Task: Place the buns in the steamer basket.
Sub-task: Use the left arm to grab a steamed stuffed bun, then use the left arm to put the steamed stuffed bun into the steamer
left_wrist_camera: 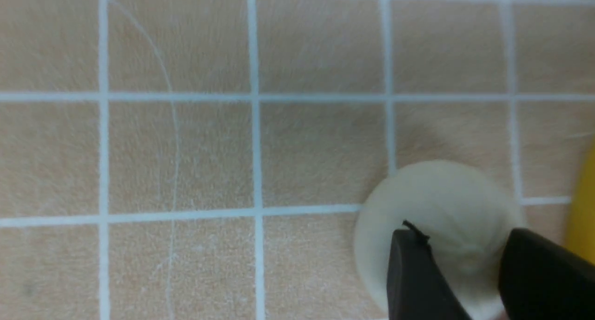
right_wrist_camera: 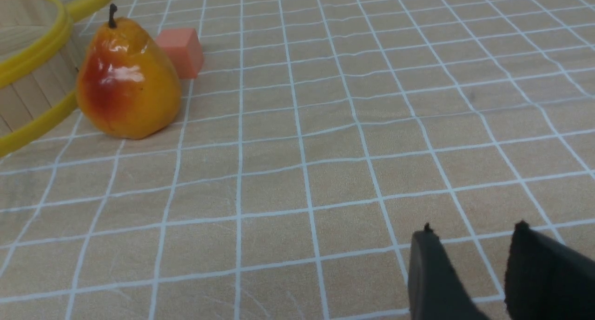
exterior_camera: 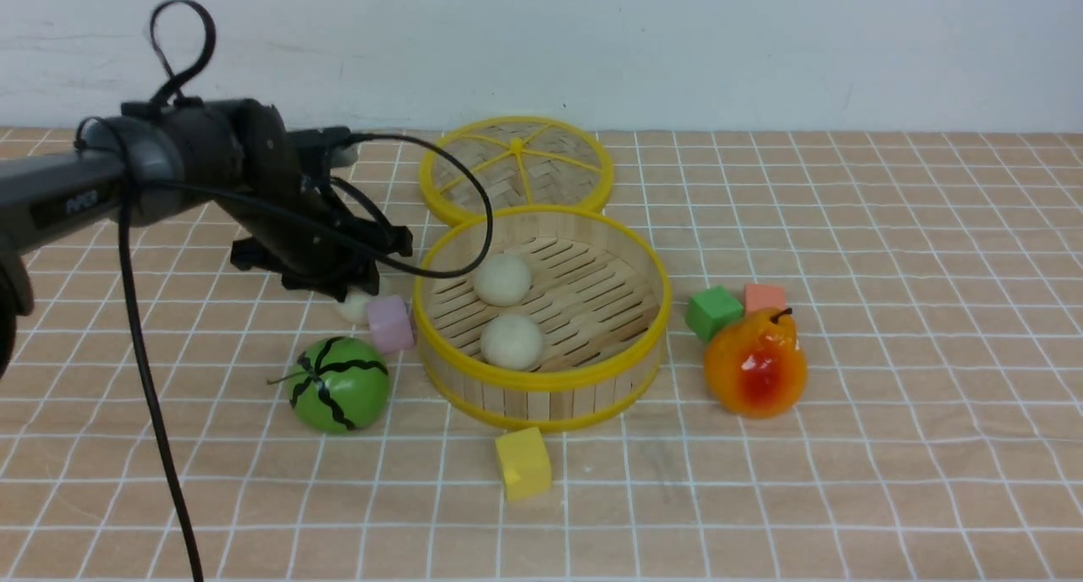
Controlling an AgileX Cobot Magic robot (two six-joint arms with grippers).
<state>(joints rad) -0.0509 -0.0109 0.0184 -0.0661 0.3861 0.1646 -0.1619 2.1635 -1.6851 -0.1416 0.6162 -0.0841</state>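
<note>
1 round cream bun toward counter left edge, beside yellow-rimmed bamboo steamer basket; left jaws narrow, grip indeterminate. Advise: widen, straddle centrally.

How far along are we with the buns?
Two buns already lie in the steamer basket. The third bun is outside it, beside the pink cube, with the left pincer over it; whether it is gripped, I cannot tell. Left to do: lift it into the basket. The right pincer holds nothing.
</note>
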